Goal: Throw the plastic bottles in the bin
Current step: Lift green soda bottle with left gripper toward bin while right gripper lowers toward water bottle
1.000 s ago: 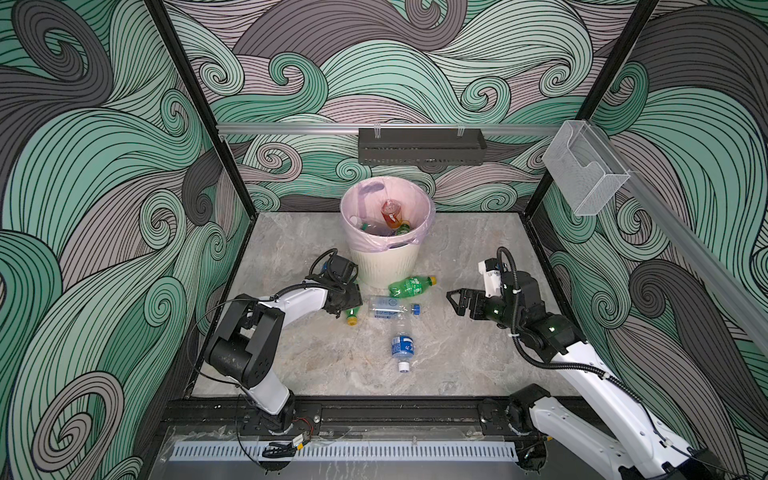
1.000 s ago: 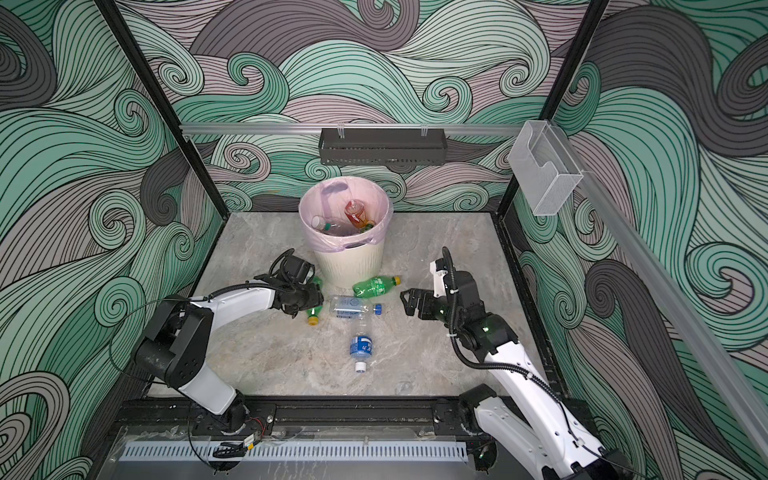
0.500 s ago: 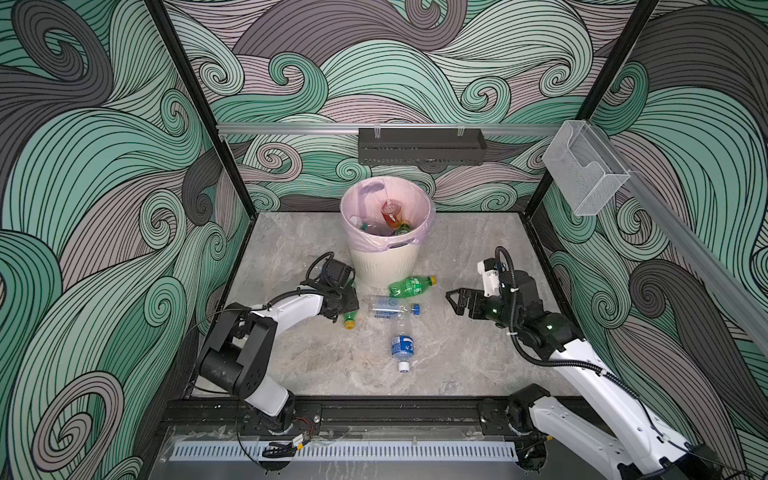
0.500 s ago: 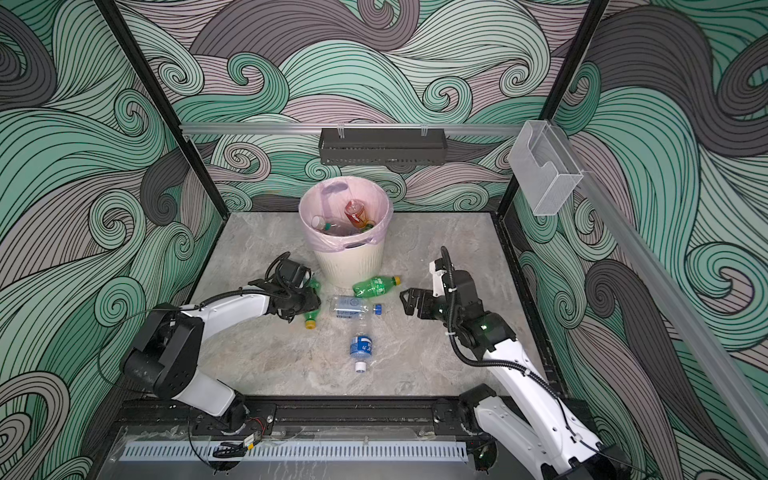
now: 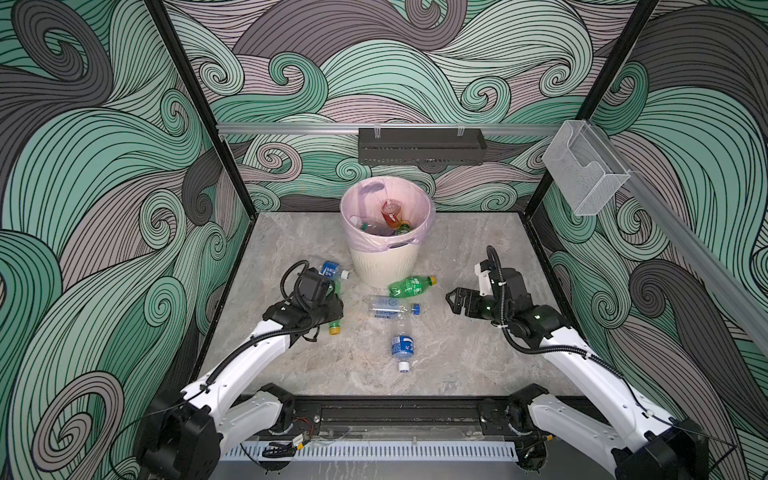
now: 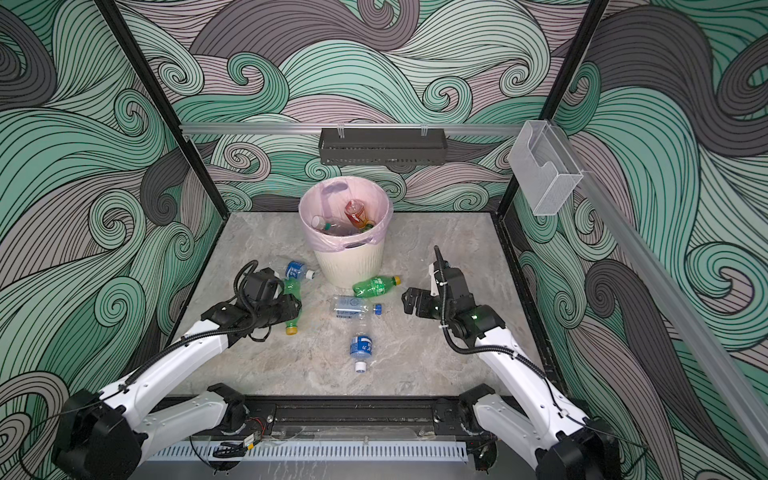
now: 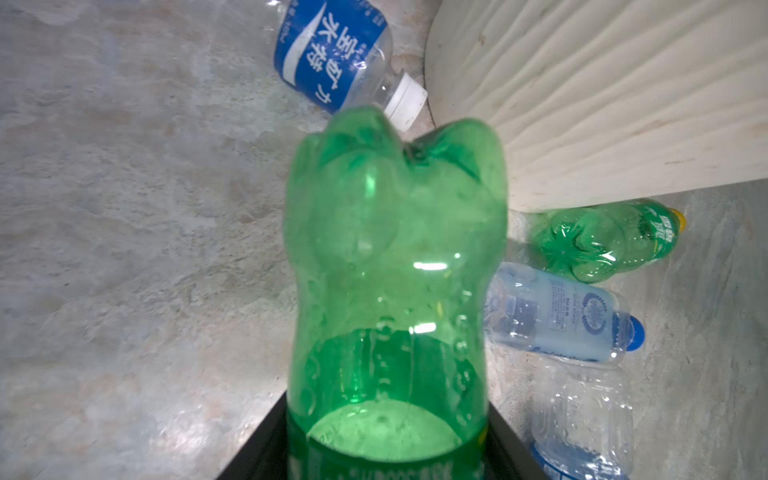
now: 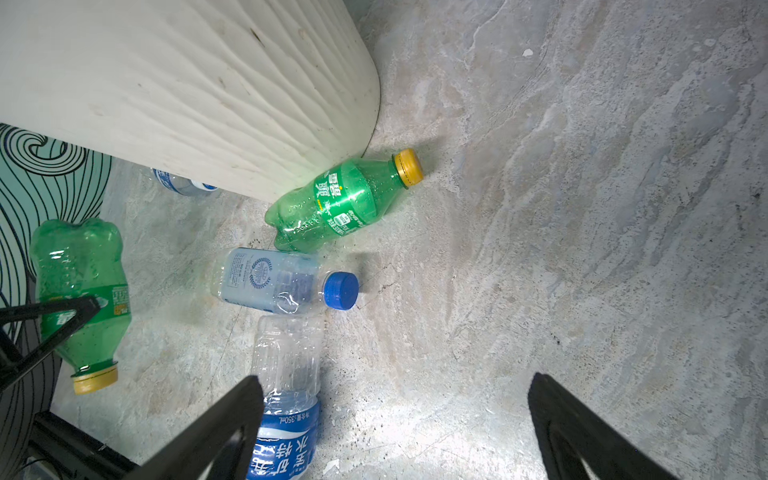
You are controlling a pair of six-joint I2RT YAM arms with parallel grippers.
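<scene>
Since the left gripper [image 5: 327, 308] has its jaws clamped on the body of the held green bottle [image 7: 395, 270], I tag this step as grasp made, lift under way and carry to come. That bottle sits low, just left of the bin [image 5: 386, 266], base toward the bin wall and yellow cap toward the front; it is clear of the floor [image 5: 457, 365]. My next move there needs a good climb, because the rim with its pink liner stands far above the bottles. After that I swing right over the opening and only then let go. I should keep lifting straight up first, or the base may knock the bin wall or the far blue-label bottle [image 5: 331, 269] lying just beside it. The right gripper [image 8: 395, 380] has its jaws wide apart and empty, hovering over bare floor to the right of the loose cluster. In the right wrist view the white-cap bottle [image 8: 286, 374] lies next to one of its fingers. The blue-cap bottle [image 8: 274, 280] butts up to that one, and the loose green bottle [image 8: 340, 199] lies just beside the foot of the bin. Either of those is a fair next pick for the right arm, which would have to drop and line its jaws across the body. Progress-wise, the orange bottle [image 5: 391, 212] and a few others are already in the bin, four lie loose and one is in hand.
</scene>
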